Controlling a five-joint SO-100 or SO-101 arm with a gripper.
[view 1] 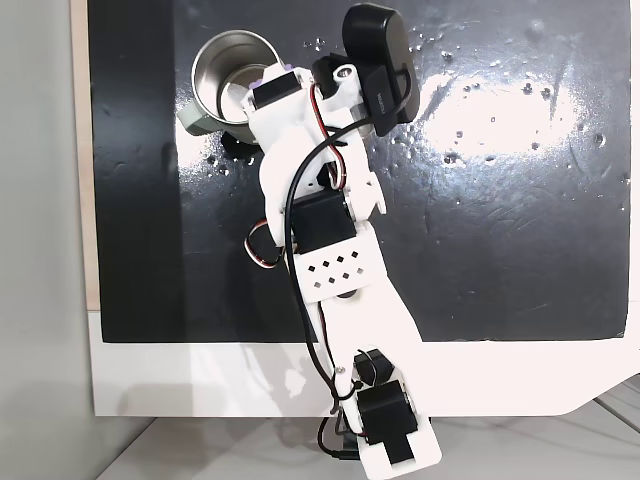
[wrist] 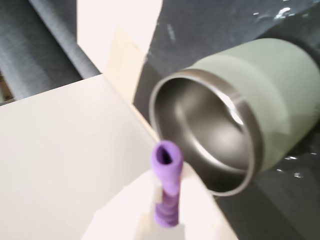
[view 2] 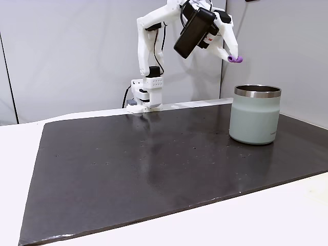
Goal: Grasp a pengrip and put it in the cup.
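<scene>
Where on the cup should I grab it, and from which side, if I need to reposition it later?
Judging from the frames, take the cup by its rim, from straight above: it stands upright on the black mat with a wide open mouth, so one finger can go inside the wall and one outside. The gripper is shut on the pengrip, so drop that first.

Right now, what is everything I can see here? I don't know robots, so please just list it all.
pen grip: one, purple, ribbed little tube, held in the claw in the air, up above the cup's level in the side fixed view.
cup: one, pale grey-green outside with a shiny metal inside, upright on the mat, mouth open.
mat: one, black, glossy, flat on the table.
table: one, white, under the mat.
wall: grey, behind the table.
arm: one, white with black motors and wires, reaching toward the cup.
claw: one, white, closed on the pen grip.
</scene>
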